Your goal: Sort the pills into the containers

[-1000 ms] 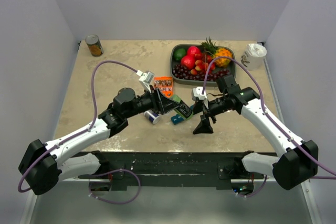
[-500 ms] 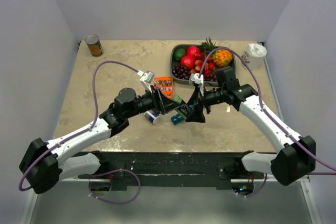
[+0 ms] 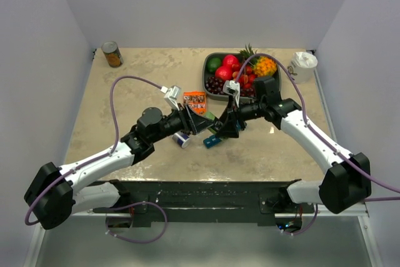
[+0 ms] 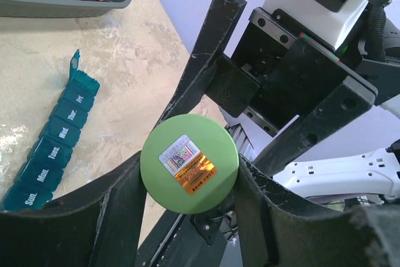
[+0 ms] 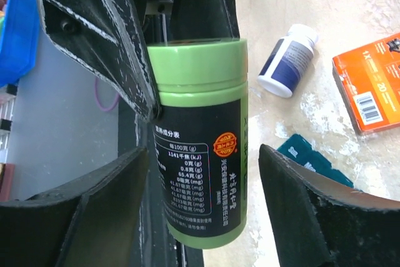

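Note:
My left gripper [image 4: 189, 182] is shut on a green pill bottle [image 4: 189, 170] near its lid and holds it above the table. In the right wrist view the bottle [image 5: 200, 148] has a black label, and my right gripper [image 5: 206, 207] is open with a finger on each side of it, not touching. In the top view both grippers, left [image 3: 199, 121] and right [image 3: 226, 127], meet over the table's middle. The teal pill-organizer strip [image 4: 53, 142] lies flat below, its far end lid raised; it also shows in the top view [image 3: 210, 142].
A white bottle with a blue label [image 5: 287, 60] lies beside an orange box [image 5: 369, 85]. A grey fruit tray [image 3: 210, 85] stands at the back, a white container [image 3: 303, 65] at the back right and a can [image 3: 112, 54] at the back left.
My right gripper has moved left and away from the table's front, up to the green bottle, and now straddles it. The left arm has barely moved.

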{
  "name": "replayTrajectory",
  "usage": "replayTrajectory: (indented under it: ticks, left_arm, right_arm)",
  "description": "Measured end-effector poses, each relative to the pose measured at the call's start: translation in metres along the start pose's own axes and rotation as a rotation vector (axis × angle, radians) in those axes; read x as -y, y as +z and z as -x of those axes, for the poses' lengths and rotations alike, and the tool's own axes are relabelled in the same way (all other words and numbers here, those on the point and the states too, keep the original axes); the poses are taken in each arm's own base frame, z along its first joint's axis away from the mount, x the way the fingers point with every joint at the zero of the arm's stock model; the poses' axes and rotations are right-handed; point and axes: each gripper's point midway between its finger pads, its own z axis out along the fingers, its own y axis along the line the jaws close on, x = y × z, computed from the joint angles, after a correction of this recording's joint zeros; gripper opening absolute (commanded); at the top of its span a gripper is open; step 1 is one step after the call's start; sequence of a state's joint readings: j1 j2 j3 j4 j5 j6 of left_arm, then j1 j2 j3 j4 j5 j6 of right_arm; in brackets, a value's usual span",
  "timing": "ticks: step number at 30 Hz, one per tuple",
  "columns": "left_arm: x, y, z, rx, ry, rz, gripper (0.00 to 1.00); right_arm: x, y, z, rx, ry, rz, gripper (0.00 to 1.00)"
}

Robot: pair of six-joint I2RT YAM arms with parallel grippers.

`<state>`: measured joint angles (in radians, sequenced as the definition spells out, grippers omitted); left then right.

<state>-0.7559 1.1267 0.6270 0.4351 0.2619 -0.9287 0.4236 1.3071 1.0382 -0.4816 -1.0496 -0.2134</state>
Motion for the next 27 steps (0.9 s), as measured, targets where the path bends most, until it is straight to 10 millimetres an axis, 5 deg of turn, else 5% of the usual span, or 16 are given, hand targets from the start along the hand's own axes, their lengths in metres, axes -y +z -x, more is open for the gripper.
replayTrajectory:
  ticks: [3,4,8,10,11,12,13,16,21,27]
  left_arm:
    - [0.000,0.000,0.001,0.011,-0.009,-0.003,0.00]
    - [0.000,0.000,0.001,0.014,-0.012,-0.005,0.00]
    - [-0.006,-0.002,-0.003,0.013,-0.030,0.005,0.00]
    - [-0.006,-0.002,-0.003,0.015,-0.032,0.006,0.00]
    - [-0.006,-0.001,-0.003,0.016,-0.032,0.006,0.08]
    - [-0.006,-0.002,-0.003,0.015,-0.031,0.005,0.18]
    - [-0.006,-0.003,-0.004,0.015,-0.029,0.003,0.47]
    - [-0.006,-0.008,-0.008,0.011,-0.017,-0.009,0.83]
    - [0.013,-0.025,0.000,0.033,0.082,-0.068,0.98]
    - [0.037,-0.064,0.033,0.133,0.343,-0.047,0.99]
  right_arm:
    - [0.002,0.004,0.002,0.013,0.012,0.013,0.62]
    - [0.002,0.006,0.000,0.013,0.019,0.017,0.46]
    - [0.003,0.012,-0.008,0.002,0.048,0.037,0.12]
    - [0.002,0.013,-0.009,-0.002,0.053,0.043,0.06]
    - [0.002,0.013,-0.009,-0.002,0.049,0.046,0.03]
    - [0.002,0.013,-0.009,-0.003,0.047,0.047,0.01]
    - [0.002,0.013,-0.010,-0.004,0.038,0.049,0.00]
    - [0.000,0.013,-0.013,-0.015,0.006,0.054,0.00]
    - [-0.003,0.005,-0.023,-0.054,-0.069,0.024,0.00]
    - [-0.006,-0.010,-0.033,-0.105,-0.222,-0.027,0.00]
